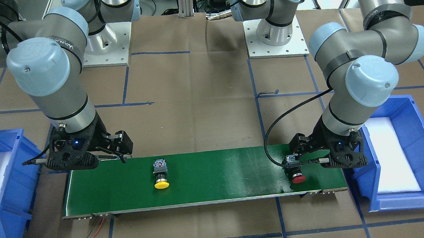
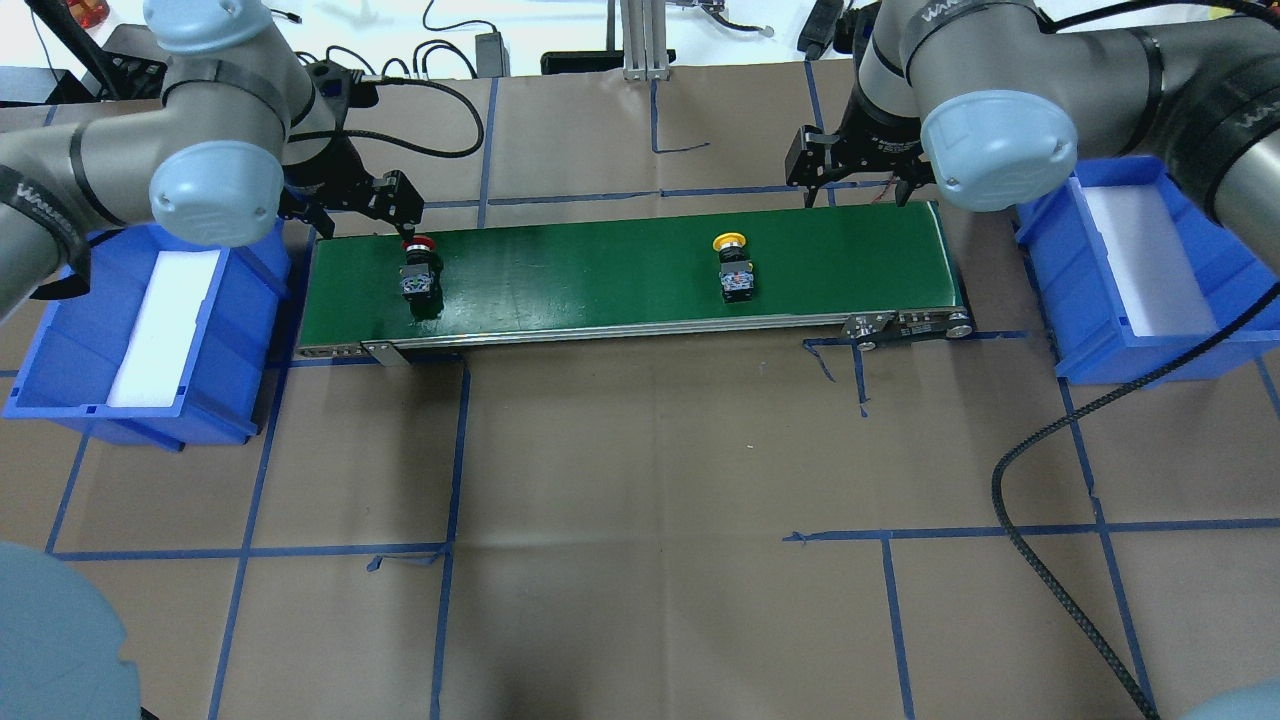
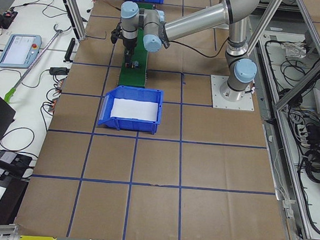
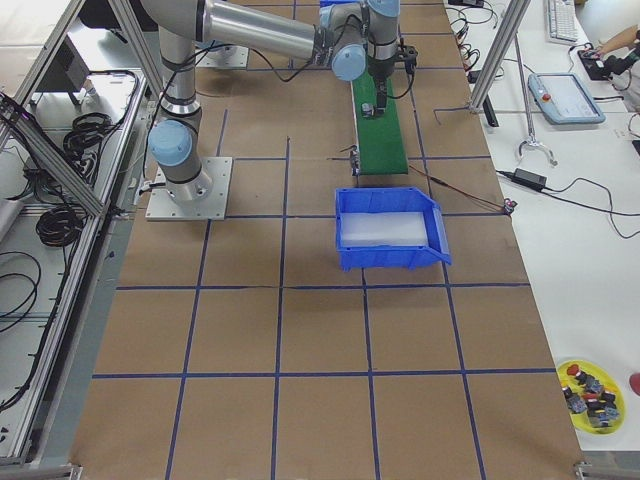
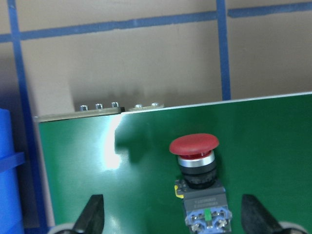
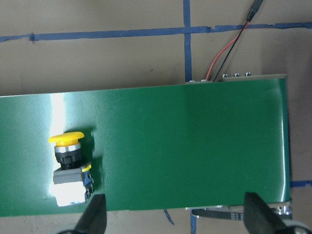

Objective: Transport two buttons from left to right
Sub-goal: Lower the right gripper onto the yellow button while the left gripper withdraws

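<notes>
I see the left gripper (image 5: 171,214) splayed either side of the red button (image 5: 195,161) toward the worktop's left edge, and the right gripper (image 6: 173,214) splayed beyond the yellow button (image 6: 70,156), toward the right edge.

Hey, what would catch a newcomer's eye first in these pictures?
The long green conveyor belt stands out, a red mushroom-cap push-button near its left end and a yellow mushroom-cap push-button further right. The left gripper hangs over the red one, jaws open, and a blue plastic bin stands at each end.
</notes>
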`<state>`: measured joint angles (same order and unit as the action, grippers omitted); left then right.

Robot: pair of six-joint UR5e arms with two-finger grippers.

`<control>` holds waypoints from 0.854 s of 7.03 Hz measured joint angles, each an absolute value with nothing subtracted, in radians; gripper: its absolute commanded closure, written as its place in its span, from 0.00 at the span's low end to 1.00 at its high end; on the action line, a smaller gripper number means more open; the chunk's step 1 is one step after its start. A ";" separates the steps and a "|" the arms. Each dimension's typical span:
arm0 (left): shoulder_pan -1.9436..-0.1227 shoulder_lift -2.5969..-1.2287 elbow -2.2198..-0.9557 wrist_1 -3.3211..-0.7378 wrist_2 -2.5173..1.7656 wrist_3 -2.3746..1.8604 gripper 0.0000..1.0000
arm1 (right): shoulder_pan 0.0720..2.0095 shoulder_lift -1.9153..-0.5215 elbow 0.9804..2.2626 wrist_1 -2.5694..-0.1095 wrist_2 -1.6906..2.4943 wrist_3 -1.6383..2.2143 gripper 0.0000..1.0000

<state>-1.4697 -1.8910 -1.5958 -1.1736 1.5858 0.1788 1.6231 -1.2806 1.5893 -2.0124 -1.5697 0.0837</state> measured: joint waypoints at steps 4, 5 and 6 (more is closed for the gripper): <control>-1.488 -1.661 -1.545 -1.538 1.535 0.091 0.00 | 1.622 -1.192 1.588 -2.130 -1.559 0.084 0.00; -1.489 -1.600 -1.570 -1.585 1.530 0.070 0.00 | 1.622 -1.183 1.590 -2.129 -1.558 0.087 0.00; -1.489 -1.552 -1.609 -1.608 1.530 0.060 0.00 | 1.621 -1.177 1.592 -2.129 -1.555 0.088 0.00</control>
